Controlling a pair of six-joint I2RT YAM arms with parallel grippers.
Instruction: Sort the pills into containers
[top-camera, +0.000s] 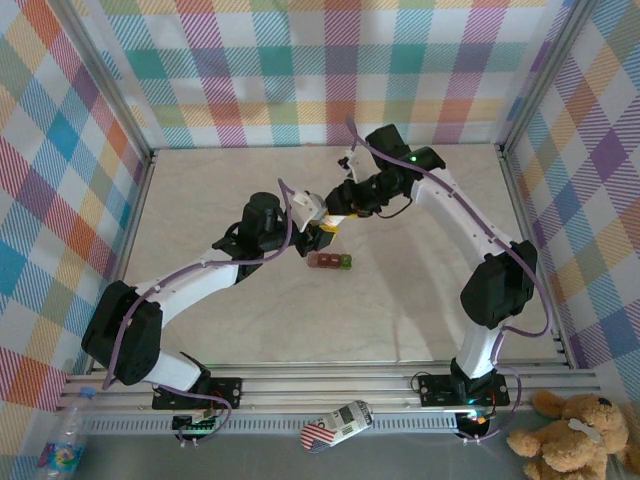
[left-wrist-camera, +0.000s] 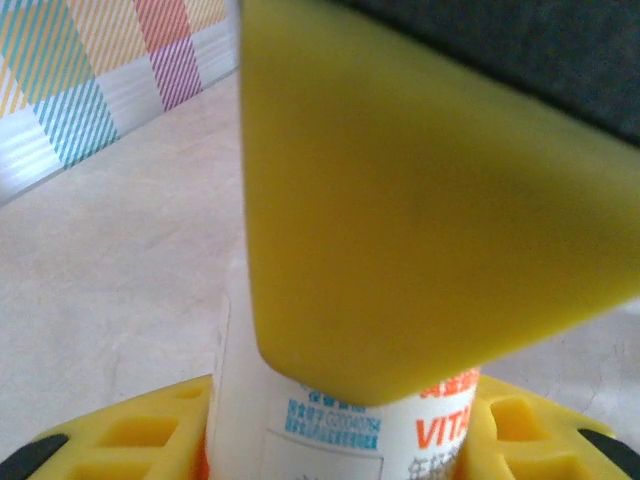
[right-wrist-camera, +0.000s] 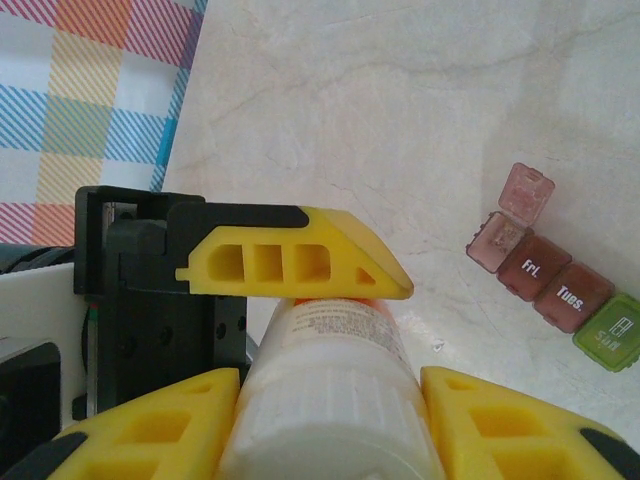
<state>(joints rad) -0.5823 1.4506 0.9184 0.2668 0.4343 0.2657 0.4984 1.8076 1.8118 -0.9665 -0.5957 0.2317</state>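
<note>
Smooth white cylindrical bottle (right-wrist-camera: 332, 425) clenched by right hand (right-wrist-camera: 330, 385); left hand (left-wrist-camera: 345, 425) grasps its labelled body.

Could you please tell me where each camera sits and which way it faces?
Top external: above and behind the robot, looking down at the table; the left arm and right arm meet mid-table.
Left wrist: on the left arm, facing the bottle between its own jaws.
Right wrist: on the right arm, looking down past its own jaws at the containers.
Both wrist views share the bottle.
</note>
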